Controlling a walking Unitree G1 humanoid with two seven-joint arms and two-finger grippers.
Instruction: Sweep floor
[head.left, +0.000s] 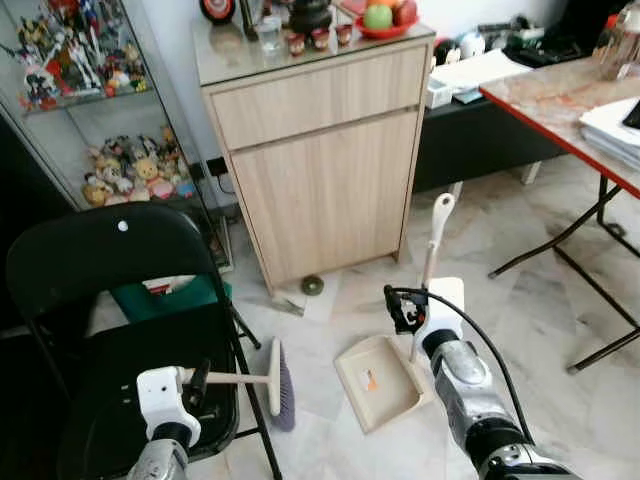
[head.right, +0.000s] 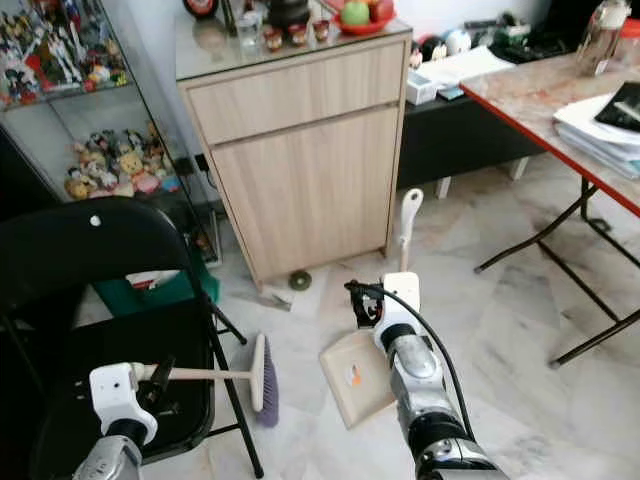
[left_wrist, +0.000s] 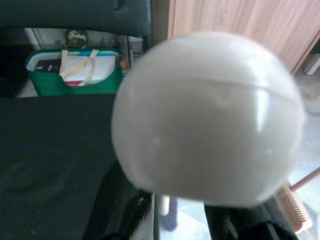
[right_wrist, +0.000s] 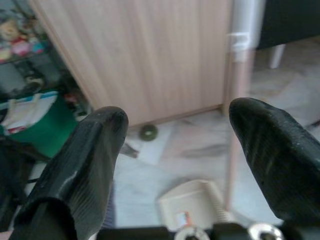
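Blurred white brush handle end (left_wrist: 207, 120) hiding left end effector, dustpan handle (right_wrist: 239, 100) blurred

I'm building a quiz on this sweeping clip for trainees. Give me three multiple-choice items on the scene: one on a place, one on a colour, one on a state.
1. Where does the dustpan lie?
A. on the black chair
B. on the floor before the wooden cabinet
C. on the red-edged table

2. What colour are the brush's bristles?
A. purple
B. yellow
C. red

3. How are the right gripper's fingers?
A. shut on the brush
B. shut on a cup
C. spread apart, with the dustpan's upright handle in front of them

Answers:
1 B: the pan lies flat on the tiles in front of the cabinet.
2 A: the bristles look purple beside the chair.
3 C: the right wrist view shows a wide gap between the fingers, with the handle in front of them.
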